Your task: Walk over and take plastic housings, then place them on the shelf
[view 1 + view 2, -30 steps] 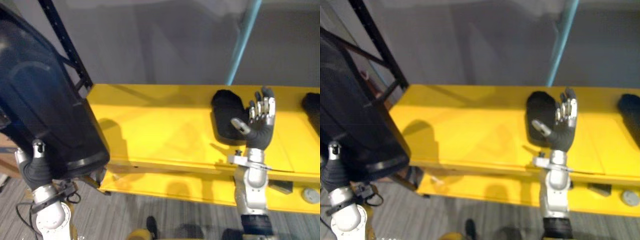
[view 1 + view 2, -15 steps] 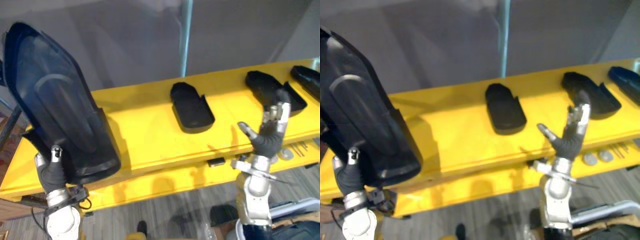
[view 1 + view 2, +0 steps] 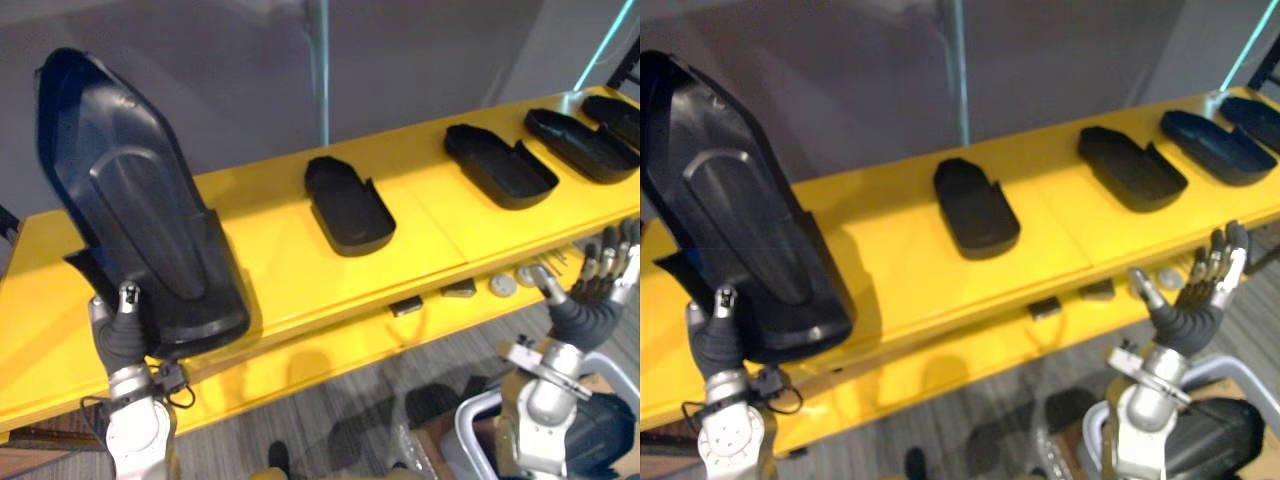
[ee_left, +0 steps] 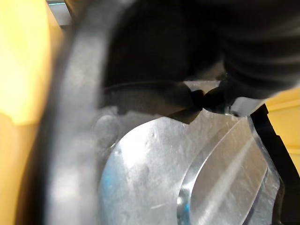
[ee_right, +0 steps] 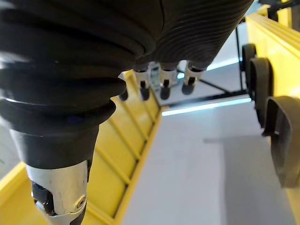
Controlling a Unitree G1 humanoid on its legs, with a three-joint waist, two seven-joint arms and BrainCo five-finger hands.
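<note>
Left hand clamps the housing, upright above it. Right hand is empty, fingers spread, the shelf beyond its fingertips.

- Bare shelf lay open between the held housing and the nearest lying housing.
- Further housings crowded the shelf's right end.

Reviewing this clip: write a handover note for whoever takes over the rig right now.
Left hand: shut on the held housing, upright at the left end of the yellow shelf, not yet set down.
Right hand: open, empty, raised before the shelf's right part.
Done: four shelved housings lie in a row on top.
Left: probably lay the held housing on the bare left part.
</note>
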